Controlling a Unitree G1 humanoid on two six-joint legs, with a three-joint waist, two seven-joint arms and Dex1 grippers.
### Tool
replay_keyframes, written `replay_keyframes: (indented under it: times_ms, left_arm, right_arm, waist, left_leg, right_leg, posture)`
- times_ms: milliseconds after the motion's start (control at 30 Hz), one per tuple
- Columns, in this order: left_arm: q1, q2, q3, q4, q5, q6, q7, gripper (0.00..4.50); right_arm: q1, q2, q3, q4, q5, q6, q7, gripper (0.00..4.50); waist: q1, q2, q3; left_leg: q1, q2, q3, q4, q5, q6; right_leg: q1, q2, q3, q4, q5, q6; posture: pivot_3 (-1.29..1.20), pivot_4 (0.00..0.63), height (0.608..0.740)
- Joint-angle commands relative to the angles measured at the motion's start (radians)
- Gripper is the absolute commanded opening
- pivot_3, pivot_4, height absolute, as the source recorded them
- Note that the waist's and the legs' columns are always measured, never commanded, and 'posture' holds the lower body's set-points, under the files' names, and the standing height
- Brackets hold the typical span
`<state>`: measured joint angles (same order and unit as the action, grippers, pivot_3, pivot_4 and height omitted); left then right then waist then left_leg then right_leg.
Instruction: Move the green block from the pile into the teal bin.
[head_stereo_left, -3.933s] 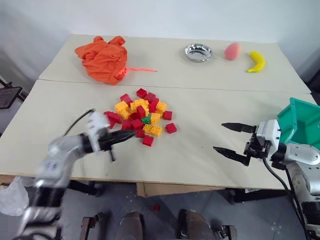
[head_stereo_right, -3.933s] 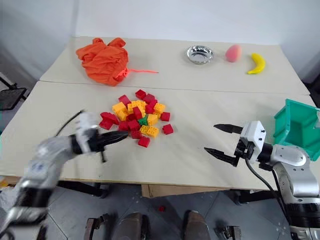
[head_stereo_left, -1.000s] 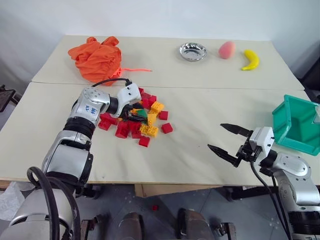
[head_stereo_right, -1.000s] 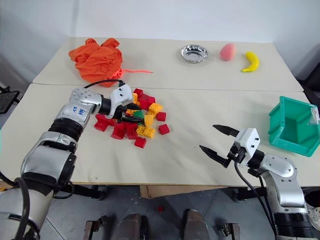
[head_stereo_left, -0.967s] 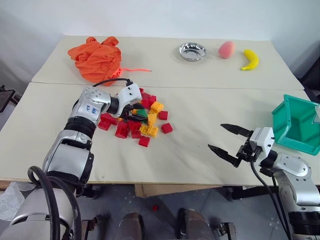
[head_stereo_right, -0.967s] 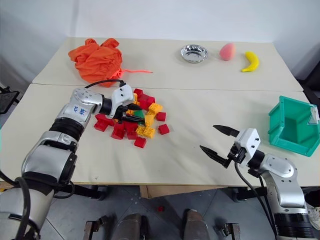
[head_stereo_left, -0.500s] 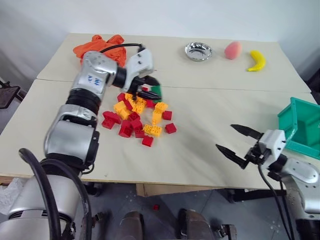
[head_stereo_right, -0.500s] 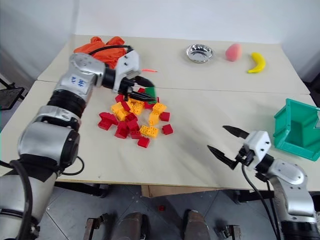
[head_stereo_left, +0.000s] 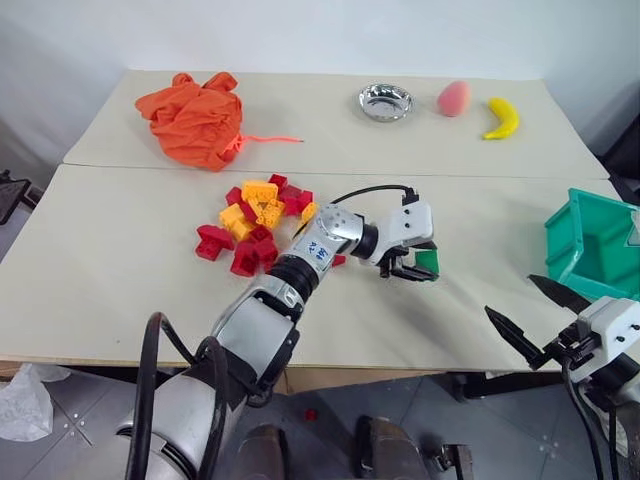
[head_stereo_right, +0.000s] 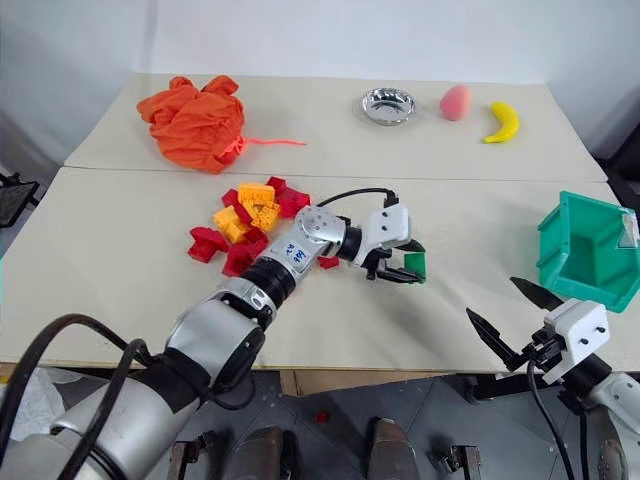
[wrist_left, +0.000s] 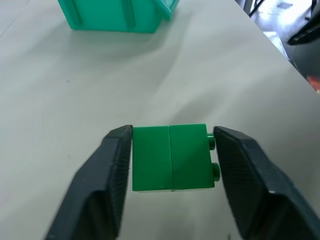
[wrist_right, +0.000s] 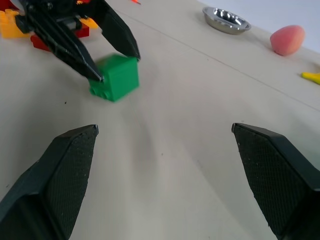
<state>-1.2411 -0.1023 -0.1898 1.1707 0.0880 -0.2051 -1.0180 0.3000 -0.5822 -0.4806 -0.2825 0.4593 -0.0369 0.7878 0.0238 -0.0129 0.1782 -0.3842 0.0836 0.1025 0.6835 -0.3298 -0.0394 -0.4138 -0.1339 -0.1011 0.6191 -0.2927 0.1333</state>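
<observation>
The green block (wrist_left: 172, 157) sits between the two black fingers (wrist_left: 107, 170) of the left gripper (head_stereo_left: 412, 262), out of the pile (head_stereo_left: 255, 215) and over bare table (head_stereo_left: 120, 250), between the pile and the bin (head_stereo_left: 595, 245). In the left wrist view one finger's pad lies right against the block's flat side, while the other stands just off the studded side, so I cannot tell whether the grip is firm or loosening. I judge the pick done and the carry roughly half done: the bin lies well ahead of the fingertips, and the block has yet to go in. The right gripper (wrist_right: 165, 170) stands spread wide and empty near the table's front edge, the block ahead of its fingertips. The only writing is a small blue mark on the left forearm (head_stereo_left: 318, 252), too small to read.
</observation>
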Motion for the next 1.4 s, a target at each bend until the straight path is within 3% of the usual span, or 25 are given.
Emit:
replay_keyframes:
  times_ms: [33, 200, 267, 367, 633, 833, 1033, 1133, 1300, 1400]
  left_arm:
    - [0.021, 0.022, 0.066, -0.083, -0.089, -0.066, -0.079, 4.00]
    - [0.112, 0.140, 0.139, -0.144, -0.172, -0.091, -0.183, 4.00]
    - [0.173, 0.209, 0.186, -0.237, -0.244, -0.083, -0.252, 4.00]
    - [0.268, 0.318, 0.218, -0.368, -0.301, -0.052, -0.327, 4.48]
    - [0.564, 0.577, 0.232, -0.808, -0.391, 0.150, -0.364, 4.48]
    - [0.639, 0.613, 0.229, -0.941, -0.405, 0.229, -0.296, 4.48]
    - [0.661, 0.615, 0.219, -1.010, -0.423, 0.262, -0.267, 4.48]
    - [0.658, 0.614, 0.202, -1.035, -0.440, 0.275, -0.280, 4.50]
    - [0.650, 0.587, 0.184, -1.048, -0.451, 0.282, -0.261, 4.50]
    - [0.650, 0.559, 0.176, -1.050, -0.457, 0.283, -0.243, 4.50]
  right_arm:
    - [0.025, 0.007, -0.025, -0.044, 0.020, 0.016, -0.021, 4.50]
    - [0.019, 0.002, -0.003, -0.036, 0.011, 0.062, -0.042, 4.50]
    - [-0.031, -0.008, 0.023, -0.039, 0.021, 0.123, -0.067, 4.50]
    - [-0.116, -0.003, 0.059, -0.055, 0.061, 0.254, -0.127, 4.50]
    - [-0.353, 0.031, 0.240, -0.098, 0.016, 0.623, -0.378, 4.50]
    - [-0.453, 0.046, 0.330, -0.081, -0.056, 0.774, -0.478, 4.50]
    - [-0.519, 0.132, 0.371, -0.039, -0.118, 0.784, -0.560, 4.50]
    - [-0.530, 0.173, 0.377, -0.040, -0.116, 0.778, -0.568, 3.96]
    - [-0.526, 0.162, 0.351, -0.054, -0.126, 0.764, -0.553, 2.33]
    - [-0.517, 0.139, 0.324, -0.067, -0.125, 0.749, -0.536, 2.27]
  waist:
    - [0.002, 0.001, 0.000]
    - [-0.002, 0.002, -0.001]
    - [-0.006, 0.003, -0.002]
    - [-0.004, 0.003, -0.002]
    - [0.005, 0.004, -0.002]
    - [0.009, 0.004, -0.002]
    - [-0.003, 0.004, -0.002]
    - [-0.003, 0.004, -0.002]
    - [0.001, 0.004, -0.002]
    - [0.001, 0.004, -0.002]
  left_leg:
    - [0.000, 0.000, 0.000, 0.000, 0.000, 0.000]
    - [0.000, 0.000, 0.000, 0.000, 0.000, 0.000]
    - [0.001, 0.000, 0.000, 0.000, 0.000, 0.000]
    - [0.000, 0.000, 0.000, 0.001, 0.000, 0.000]
    - [-0.001, 0.000, -0.002, 0.002, 0.000, 0.000]
    - [-0.002, 0.000, -0.003, 0.003, 0.000, 0.000]
    - [-0.002, 0.000, -0.003, 0.002, 0.000, 0.000]
    - [-0.002, 0.000, -0.003, 0.002, 0.000, 0.000]
    - [-0.002, 0.000, -0.003, 0.002, 0.000, 0.000]
    - [-0.002, 0.000, -0.003, 0.002, 0.000, 0.000]
  right_leg:
    - [0.000, 0.000, 0.000, 0.000, 0.000, 0.000]
    - [0.000, 0.000, 0.000, 0.000, 0.000, 0.000]
    - [0.000, 0.000, 0.000, 0.001, 0.000, 0.000]
    - [0.000, 0.000, 0.000, 0.002, 0.000, 0.000]
    - [0.000, -0.001, 0.000, 0.003, 0.000, 0.000]
    - [0.000, -0.001, 0.000, 0.003, 0.000, 0.000]
    - [0.000, 0.000, 0.000, 0.004, 0.000, 0.000]
    - [-0.001, 0.000, 0.000, 0.004, 0.000, 0.000]
    - [0.000, 0.000, 0.000, 0.003, 0.000, 0.000]
    - [0.000, 0.000, 0.000, 0.003, 0.000, 0.000]
  posture:
    - [0.00, 0.150, 0.740]
    - [0.00, 0.150, 0.740]
    - [0.00, 0.150, 0.740]
    - [0.00, 0.150, 0.740]
    - [0.00, 0.150, 0.740]
    - [0.00, 0.150, 0.740]
    - [0.00, 0.150, 0.740]
    - [0.00, 0.150, 0.740]
    - [0.00, 0.150, 0.740]
    - [0.00, 0.150, 0.740]
